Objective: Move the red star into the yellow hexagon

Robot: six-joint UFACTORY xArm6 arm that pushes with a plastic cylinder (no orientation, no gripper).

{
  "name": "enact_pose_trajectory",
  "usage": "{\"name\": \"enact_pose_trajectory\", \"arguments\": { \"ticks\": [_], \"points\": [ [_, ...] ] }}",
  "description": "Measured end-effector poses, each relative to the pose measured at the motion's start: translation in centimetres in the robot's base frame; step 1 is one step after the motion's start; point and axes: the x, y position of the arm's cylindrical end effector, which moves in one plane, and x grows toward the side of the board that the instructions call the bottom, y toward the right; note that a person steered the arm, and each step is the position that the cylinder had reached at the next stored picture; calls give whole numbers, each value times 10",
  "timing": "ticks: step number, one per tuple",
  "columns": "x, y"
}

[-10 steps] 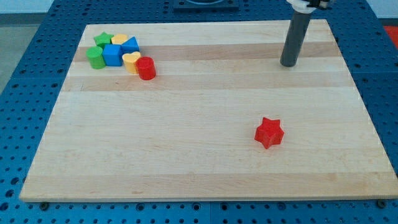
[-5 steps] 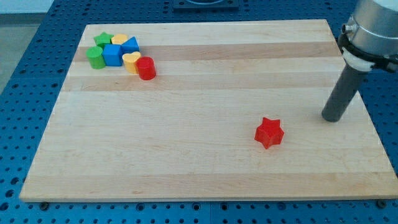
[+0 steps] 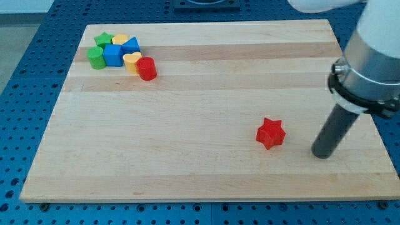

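The push has not begun, as far as I can judge: the small red star-shaped block (image 3: 270, 133) lies alone in the lower right part of the pale wooden tabletop (image 3: 187, 156), well apart from the yellow hexagon block (image 3: 120, 40), which sits in the cluster near the view's top left corner. That cluster also holds a green star block (image 3: 103, 40), a green block of rounded shape (image 3: 95, 57), a blue cube-like block (image 3: 113, 54), a second blue block (image 3: 132, 45), a yellow heart-shaped block (image 3: 131, 62) and a red cylinder block (image 3: 147, 68), all packed close together. So the whole travel across the board is left to do. My tip (image 3: 322, 154) rests on the tabletop near the red star, to its right and slightly lower in the view, not touching it; that side looks suitable for driving the star toward the upper left. There is no pincer on this arm, only the dark rod, so nothing is held. Compared with the earlier pictures, the rod has come down from the top right of the board along its right side to the star's level, while no block has shifted.
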Motion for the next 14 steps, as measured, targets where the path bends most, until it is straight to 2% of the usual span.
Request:
{"name": "enact_pose_trajectory", "arguments": {
  "ticks": [2,3,4,5,6,7,8,9,10,11,12,14],
  "points": [
    [-14,-39],
    [-90,-99],
    [-141,-145],
    [-179,-174],
    [-197,-188],
    [-199,-124],
    [-182,-63],
    [-100,-63],
    [-81,-71],
    [-42,-86],
    [-54,-95],
    [-167,-181]
  ]
}}
